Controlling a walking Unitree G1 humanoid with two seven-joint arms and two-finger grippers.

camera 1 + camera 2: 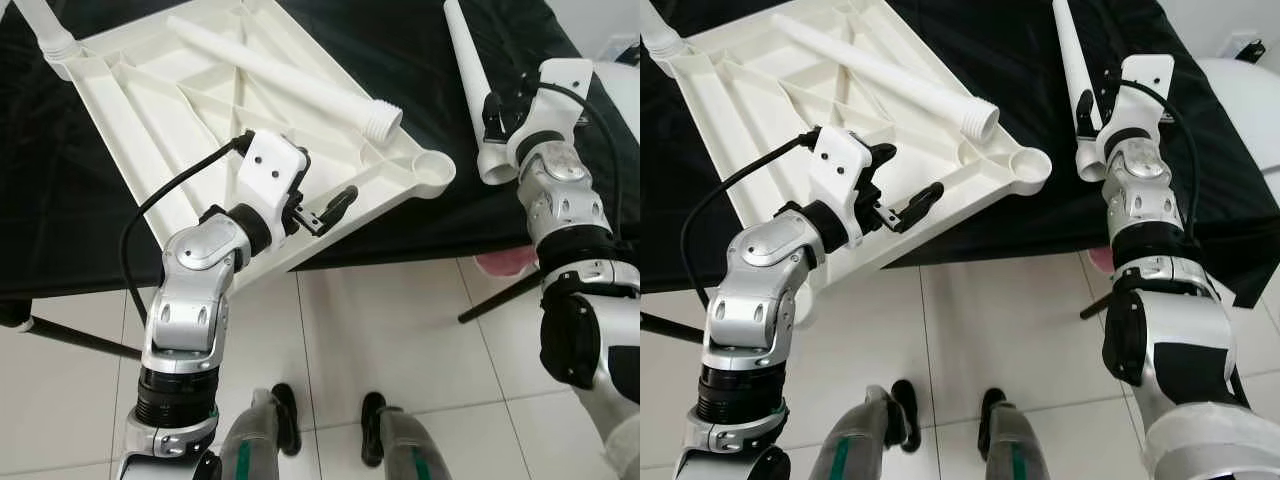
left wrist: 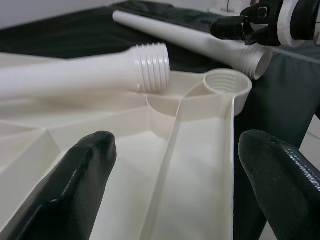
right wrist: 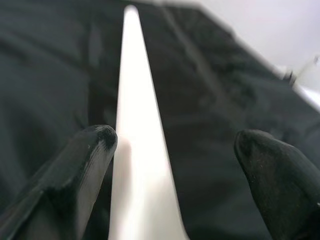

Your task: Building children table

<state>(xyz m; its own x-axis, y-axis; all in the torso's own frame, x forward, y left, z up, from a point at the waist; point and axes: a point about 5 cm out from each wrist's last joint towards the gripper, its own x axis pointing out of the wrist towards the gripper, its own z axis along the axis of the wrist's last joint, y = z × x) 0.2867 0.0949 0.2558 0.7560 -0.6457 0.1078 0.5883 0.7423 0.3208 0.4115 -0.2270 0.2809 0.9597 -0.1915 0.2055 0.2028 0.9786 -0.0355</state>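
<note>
The right gripper (image 3: 175, 165) hangs wide open around a long white plastic table leg (image 3: 137, 150) – holding nothing. Close gently first. The left gripper (image 2: 175, 170), open too, faces the upside-down white plastic tabletop (image 1: 150, 90) – its round corner socket (image 2: 227, 82) waits just ahead.

Silver arms, black cables, white wrists

Smooth white plastic tabletop (image 1: 150, 110), matt black cloth (image 1: 400, 90)
</note>
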